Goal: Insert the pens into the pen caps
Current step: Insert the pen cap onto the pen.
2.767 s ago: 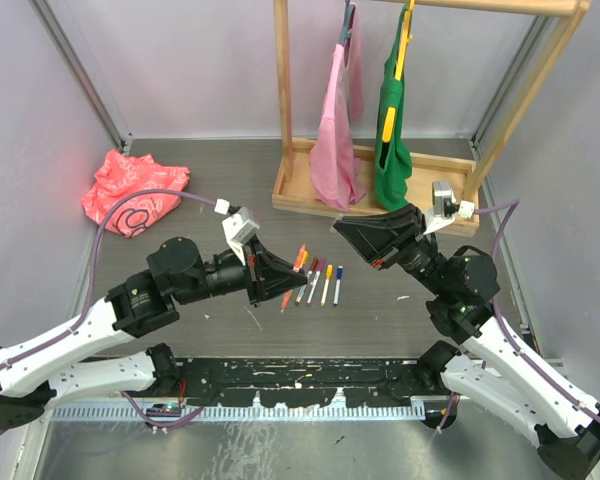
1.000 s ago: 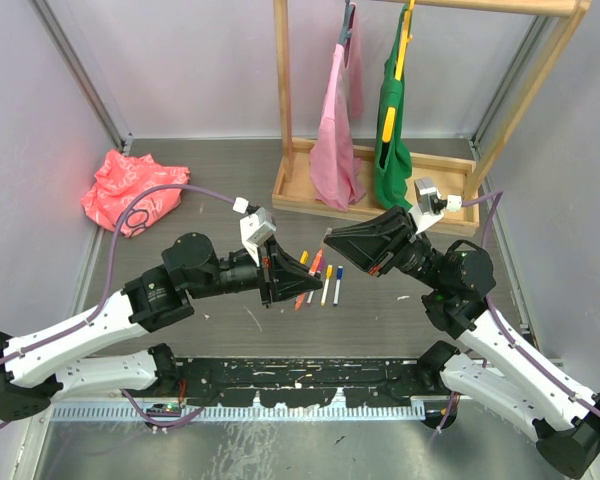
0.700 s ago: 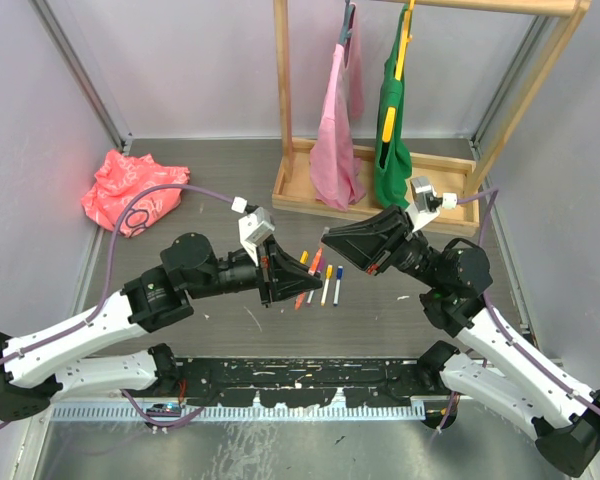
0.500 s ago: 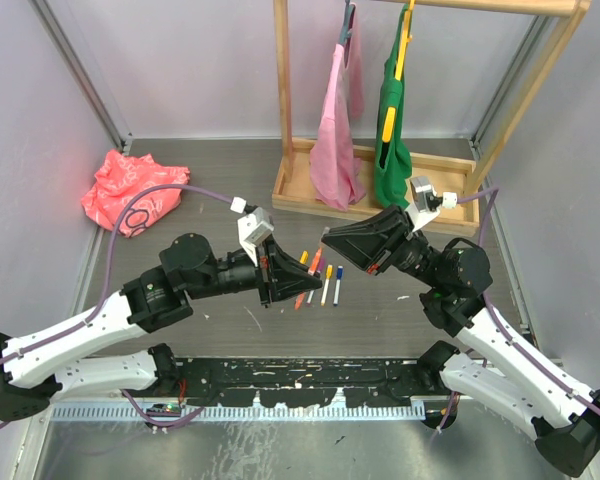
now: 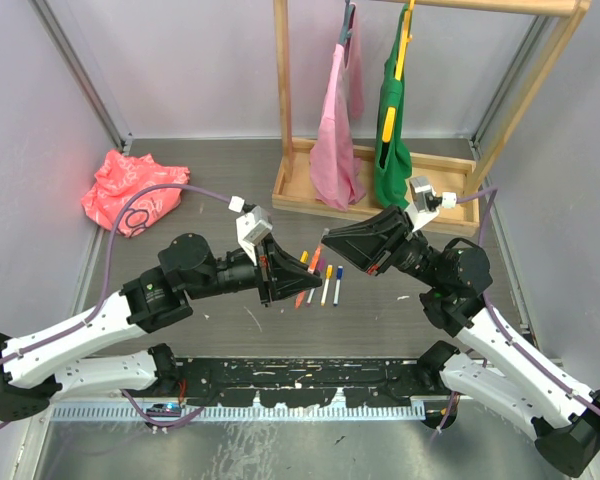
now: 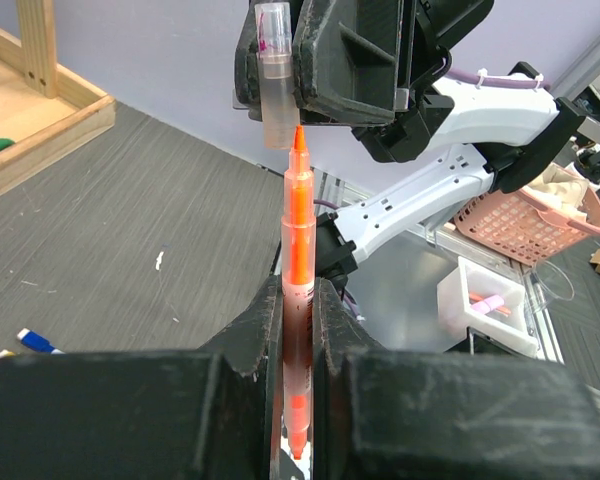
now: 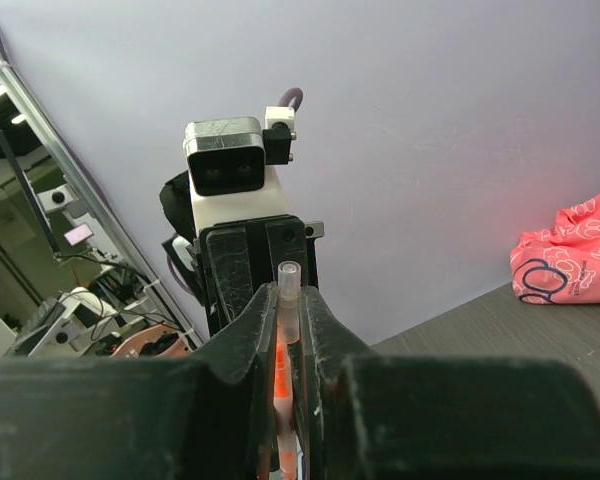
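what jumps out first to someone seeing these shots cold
Mid-table, the left hand holds an orange pen with its tip at the mouth of a translucent cap gripped by the right hand. Behind them stands a wooden rack with a pink cloth and a green cloth, and a crumpled pink bag lies far left.
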